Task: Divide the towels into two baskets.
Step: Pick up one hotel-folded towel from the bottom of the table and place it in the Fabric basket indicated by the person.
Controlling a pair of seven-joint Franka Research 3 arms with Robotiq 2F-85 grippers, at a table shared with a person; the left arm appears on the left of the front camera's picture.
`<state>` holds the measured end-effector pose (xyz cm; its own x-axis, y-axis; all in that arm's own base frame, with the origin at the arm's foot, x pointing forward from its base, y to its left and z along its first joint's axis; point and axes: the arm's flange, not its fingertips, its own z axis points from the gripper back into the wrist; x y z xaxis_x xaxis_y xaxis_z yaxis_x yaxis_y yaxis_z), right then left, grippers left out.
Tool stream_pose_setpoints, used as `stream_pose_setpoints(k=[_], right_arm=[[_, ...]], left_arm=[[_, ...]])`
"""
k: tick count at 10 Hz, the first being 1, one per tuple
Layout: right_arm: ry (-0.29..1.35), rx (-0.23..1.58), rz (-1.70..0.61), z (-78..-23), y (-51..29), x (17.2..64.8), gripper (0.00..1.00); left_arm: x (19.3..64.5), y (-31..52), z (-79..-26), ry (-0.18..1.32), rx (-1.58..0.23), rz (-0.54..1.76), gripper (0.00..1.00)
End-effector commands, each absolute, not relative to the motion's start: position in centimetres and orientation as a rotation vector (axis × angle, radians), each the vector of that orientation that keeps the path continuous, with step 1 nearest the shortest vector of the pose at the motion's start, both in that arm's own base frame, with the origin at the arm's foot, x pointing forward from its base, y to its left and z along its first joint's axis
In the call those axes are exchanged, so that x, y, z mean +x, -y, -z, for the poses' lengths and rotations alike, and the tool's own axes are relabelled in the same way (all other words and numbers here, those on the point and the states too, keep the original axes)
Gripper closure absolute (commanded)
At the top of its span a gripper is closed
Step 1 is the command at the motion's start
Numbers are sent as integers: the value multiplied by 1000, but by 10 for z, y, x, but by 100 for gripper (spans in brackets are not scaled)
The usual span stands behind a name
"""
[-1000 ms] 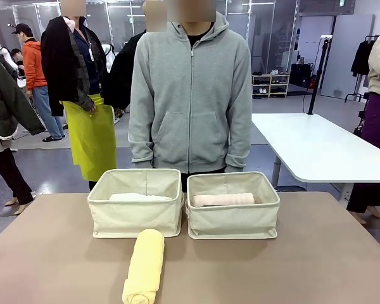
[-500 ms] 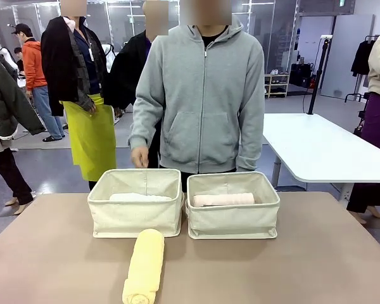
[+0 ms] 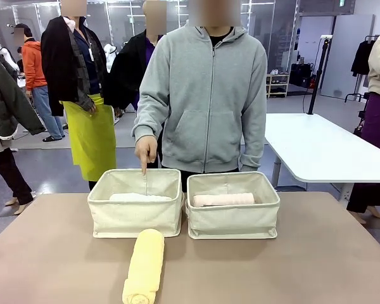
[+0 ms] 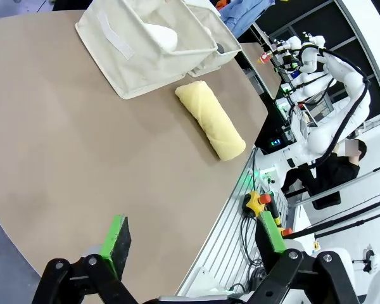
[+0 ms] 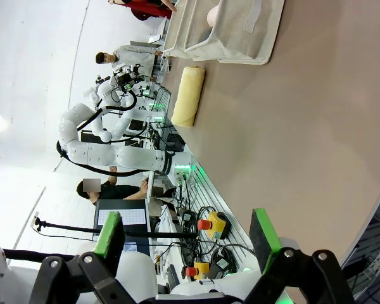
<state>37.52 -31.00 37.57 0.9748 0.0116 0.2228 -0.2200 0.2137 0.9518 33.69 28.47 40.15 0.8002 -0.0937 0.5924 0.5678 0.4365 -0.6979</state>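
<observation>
A pale yellow rolled towel [image 3: 144, 266] lies on the brown table in front of the left basket [image 3: 135, 217]; it also shows as the yellow towel [image 4: 210, 119] and the yellow roll [image 5: 188, 96]. A white towel [image 3: 139, 197] rests inside the left basket. In the right basket [image 3: 233, 218] lies a pale pink towel [image 3: 223, 200]. The dark grey towel is partly in view beside the pink one. The person's hand [image 3: 145, 152] points a finger down at the left basket's far rim. My left gripper [image 4: 193, 239] is open above the table's near edge. My right gripper [image 5: 187, 233] is open too, holding nothing.
A person in a grey hoodie [image 3: 202, 95] stands right behind the baskets. The table [image 3: 272, 266] has bare room to the right of the yellow towel and along both sides. A white table [image 3: 316, 149] stands at the back right.
The person stepped closer and brought a hand forward from the side; it now points down at the left basket. Towels and baskets have not moved.
</observation>
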Motion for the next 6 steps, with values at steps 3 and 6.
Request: stream_pose_setpoints(k=[3, 6], right_arm=[[182, 1344, -158, -378, 306, 373, 0], [182, 1344, -158, -378, 306, 373, 0]], left_arm=[[330, -283, -405, 502, -1048, 427, 0], [337, -285, -401, 516, -1047, 435, 0]])
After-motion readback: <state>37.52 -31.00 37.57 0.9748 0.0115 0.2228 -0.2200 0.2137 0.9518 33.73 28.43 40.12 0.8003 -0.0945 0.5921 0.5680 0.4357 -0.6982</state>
